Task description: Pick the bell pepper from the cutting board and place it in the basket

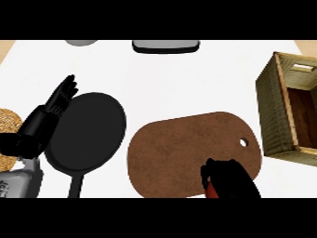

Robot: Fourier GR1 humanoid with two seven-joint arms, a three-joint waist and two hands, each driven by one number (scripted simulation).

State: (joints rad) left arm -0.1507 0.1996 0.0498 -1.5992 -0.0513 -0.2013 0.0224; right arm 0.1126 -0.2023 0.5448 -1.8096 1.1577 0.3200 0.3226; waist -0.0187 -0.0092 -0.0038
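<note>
One hand working: my right hand (pixel 231 179) curls over the bell pepper (pixel 209 188) at the cutting board (pixel 188 148) near edge. Left hand (pixel 54 109) rests with fingers straight. Risk: pepper mostly hidden; it may slip before reaching the basket (pixel 274 116).

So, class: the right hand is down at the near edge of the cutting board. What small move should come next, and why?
Probably lift the right hand straight up: its fingers curl over something red on the cutting board, and the basket stands apart to the right.
</note>
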